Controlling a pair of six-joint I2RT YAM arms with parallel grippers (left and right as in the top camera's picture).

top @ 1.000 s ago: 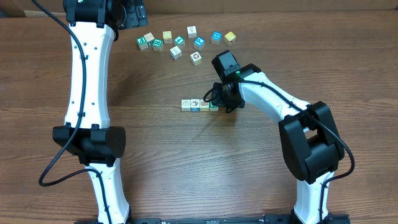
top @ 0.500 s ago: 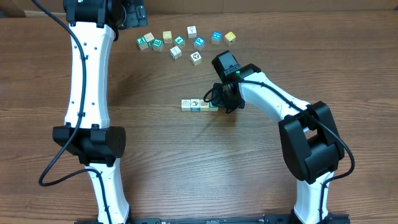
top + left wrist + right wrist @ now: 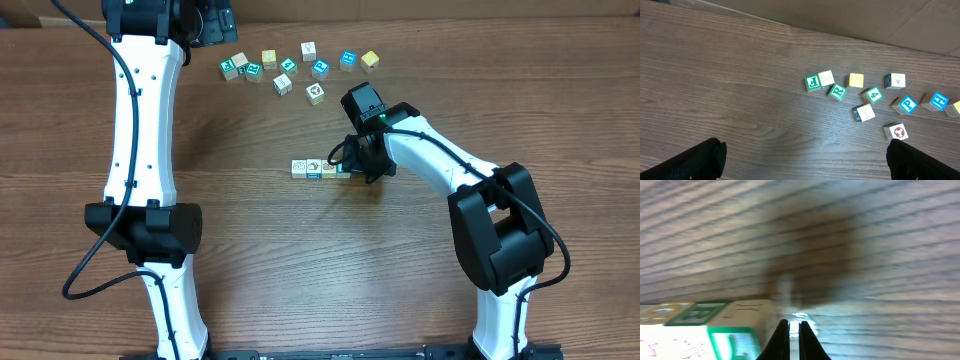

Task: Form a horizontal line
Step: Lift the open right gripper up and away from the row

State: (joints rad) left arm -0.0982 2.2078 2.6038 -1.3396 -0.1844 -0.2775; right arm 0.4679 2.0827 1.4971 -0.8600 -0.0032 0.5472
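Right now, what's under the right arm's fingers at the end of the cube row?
Wrist view: shut fingers point down at bare table beside the end cube. From overhead, the right arm hides most of that cube and the fingers.

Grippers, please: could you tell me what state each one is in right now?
Left gripper: open, holding nothing.
Right gripper: shut, holding nothing.

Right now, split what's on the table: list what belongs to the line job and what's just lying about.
Job: row of four cubes; shut right end effector at its teal end.
Lying about: scattered cubes nearer the far edge, white, teal, blue, yellow.
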